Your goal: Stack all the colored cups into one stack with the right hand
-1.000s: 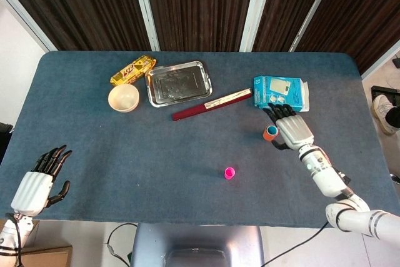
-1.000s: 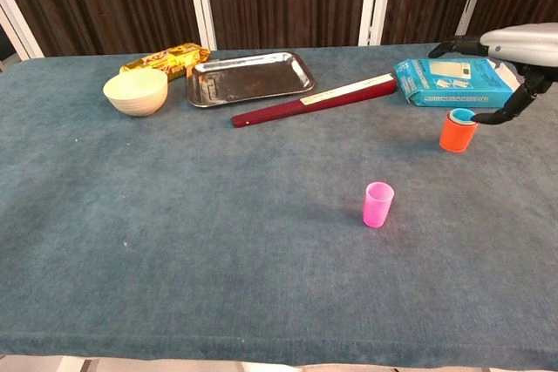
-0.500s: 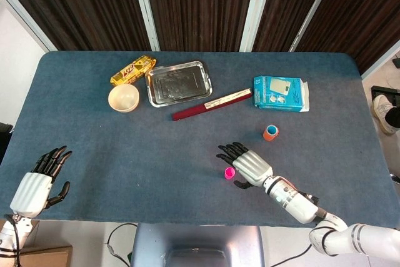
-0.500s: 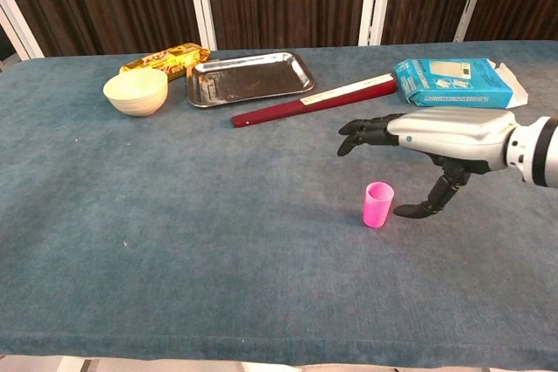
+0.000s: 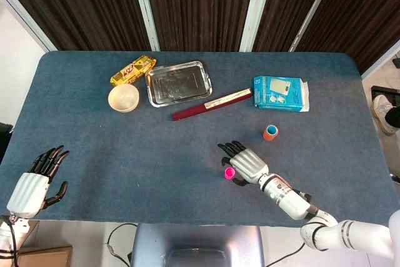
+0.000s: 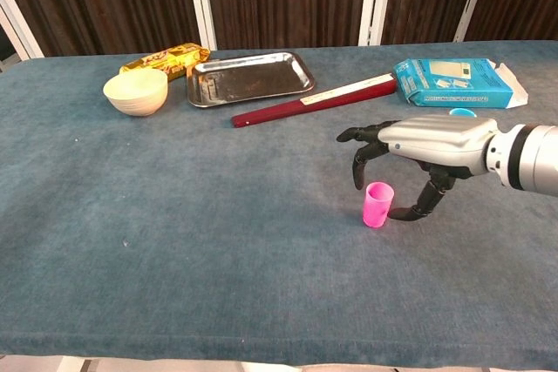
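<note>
A small pink cup [image 5: 229, 173] [image 6: 377, 205] stands upright on the blue cloth near the front. My right hand [image 5: 245, 164] [image 6: 427, 147] hovers just right of it, holding nothing. Its fingers [image 6: 359, 167] curl down over the cup's rim, and the thumb [image 6: 410, 212] reaches in close beside the cup's base. An orange cup with a blue one inside [image 5: 270, 132] stands further back right. In the chest view only its blue rim [image 6: 462, 113] shows behind the hand. My left hand [image 5: 34, 184] hangs at the front left corner with its fingers spread, holding nothing.
At the back left are a cream bowl [image 5: 123, 98], a yellow snack pack [image 5: 133, 70] and a metal tray [image 5: 178, 82]. A dark red stick [image 5: 211, 104] lies slanted beside a blue box [image 5: 280, 93].
My right hand left the orange cup and swept forward-left to the pink cup. In the last half second its fingers curled down around it. The left hand barely moved.
</note>
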You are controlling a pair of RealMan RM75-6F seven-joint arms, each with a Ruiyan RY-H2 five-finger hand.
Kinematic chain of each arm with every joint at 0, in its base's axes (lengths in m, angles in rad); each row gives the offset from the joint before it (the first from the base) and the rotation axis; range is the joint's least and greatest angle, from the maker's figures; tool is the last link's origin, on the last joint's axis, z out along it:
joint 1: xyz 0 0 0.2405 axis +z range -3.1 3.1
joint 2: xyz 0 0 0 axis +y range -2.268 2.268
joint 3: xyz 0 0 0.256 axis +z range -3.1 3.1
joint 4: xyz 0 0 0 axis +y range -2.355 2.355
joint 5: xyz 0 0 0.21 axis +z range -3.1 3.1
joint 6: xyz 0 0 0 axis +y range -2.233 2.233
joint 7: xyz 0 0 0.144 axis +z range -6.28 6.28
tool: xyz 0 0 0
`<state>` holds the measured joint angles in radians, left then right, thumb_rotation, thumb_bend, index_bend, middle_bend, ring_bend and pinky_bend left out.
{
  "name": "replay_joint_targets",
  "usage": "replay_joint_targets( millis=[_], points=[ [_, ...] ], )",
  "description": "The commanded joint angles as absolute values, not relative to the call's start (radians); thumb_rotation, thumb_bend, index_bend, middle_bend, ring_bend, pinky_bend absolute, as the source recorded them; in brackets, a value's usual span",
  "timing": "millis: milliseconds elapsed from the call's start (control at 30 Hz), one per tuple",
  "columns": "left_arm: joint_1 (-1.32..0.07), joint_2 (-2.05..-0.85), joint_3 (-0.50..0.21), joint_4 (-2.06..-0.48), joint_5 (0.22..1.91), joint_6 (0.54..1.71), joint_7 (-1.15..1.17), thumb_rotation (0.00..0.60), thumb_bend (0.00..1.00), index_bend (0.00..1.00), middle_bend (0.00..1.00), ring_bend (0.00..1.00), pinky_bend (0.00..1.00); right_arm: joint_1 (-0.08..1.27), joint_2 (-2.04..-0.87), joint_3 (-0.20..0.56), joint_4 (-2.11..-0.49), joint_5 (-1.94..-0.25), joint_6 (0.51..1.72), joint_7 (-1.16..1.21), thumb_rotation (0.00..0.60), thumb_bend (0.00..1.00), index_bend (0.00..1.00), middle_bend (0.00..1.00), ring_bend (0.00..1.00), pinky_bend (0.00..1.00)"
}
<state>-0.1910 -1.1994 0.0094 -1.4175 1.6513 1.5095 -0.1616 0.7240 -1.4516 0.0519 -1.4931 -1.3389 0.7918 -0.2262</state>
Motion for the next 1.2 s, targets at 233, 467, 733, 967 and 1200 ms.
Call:
replay_joint_targets(
  millis=[233, 467, 733, 967, 1200],
  points=[
    [-0.191, -1.195, 0.008, -1.417, 1.651, 1.512, -0.174, 0.6, 0.47, 0.0, 0.0, 0.0, 0.13, 0.729, -1.466, 0.048, -1.481, -1.329, 0.792, -0.242, 0.6, 0.41, 0.61, 0.02, 0.0, 0.0],
    [-0.187, -1.192, 0.008, -1.415, 1.652, 1.521, -0.182, 0.6, 0.47, 0.0, 0.0, 0.0, 0.13, 0.721, -1.46, 0.055, -1.486, -1.333, 0.826, -0.234, 0.6, 0.41, 0.63, 0.03, 0.0, 0.0],
    [-0.186, -1.193, 0.007, -1.417, 1.648, 1.518, -0.172, 0.6, 0.47, 0.0, 0.0, 0.0, 0.13, 0.698, -1.344, 0.187, -1.493, -1.247, 0.924, -0.137, 0.6, 0.41, 0.62, 0.03, 0.0, 0.0],
    [-0.189, -1.201, 0.005, -1.42, 1.641, 1.505, -0.155, 0.6, 0.47, 0.0, 0.0, 0.0, 0.13, 0.713, -1.289, 0.233, -1.366, -1.081, 0.84, -0.143, 0.6, 0.41, 0.62, 0.03, 0.0, 0.0],
    [-0.198, -1.209, 0.005, -1.42, 1.634, 1.482, -0.141, 0.6, 0.47, 0.0, 0.0, 0.0, 0.13, 0.714, -1.303, 0.214, -1.286, -1.063, 0.793, -0.117, 0.6, 0.41, 0.62, 0.03, 0.0, 0.0]
  ],
)
